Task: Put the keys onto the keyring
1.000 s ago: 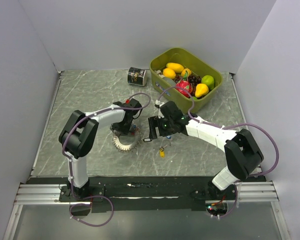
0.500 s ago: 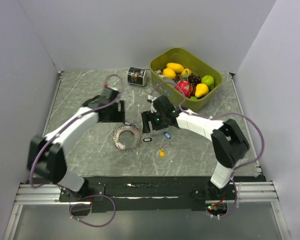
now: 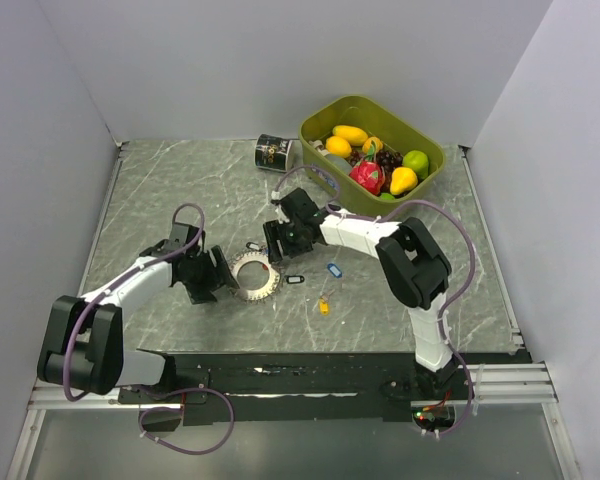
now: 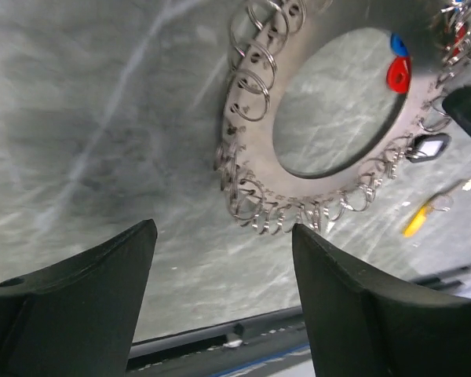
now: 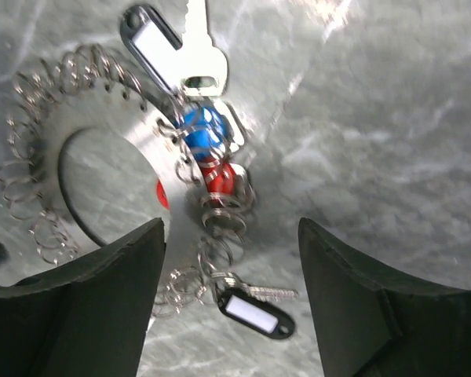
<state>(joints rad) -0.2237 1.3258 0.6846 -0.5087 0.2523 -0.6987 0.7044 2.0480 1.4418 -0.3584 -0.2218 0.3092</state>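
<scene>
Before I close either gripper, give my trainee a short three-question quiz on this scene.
1. True or false: the left gripper is clamped on the keyring.
2. Which key lies nearest the arm bases? A) yellow-tagged key B) blue-tagged key C) red-tagged key
3. What sits on the table just left of the green fruit bin?
Key: 1 false, its jaws stand open with nothing between them. 2 A. 3 The black can.

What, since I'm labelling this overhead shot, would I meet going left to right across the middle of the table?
The left hand → keyring → black-tagged key → blue-tagged key.
</scene>
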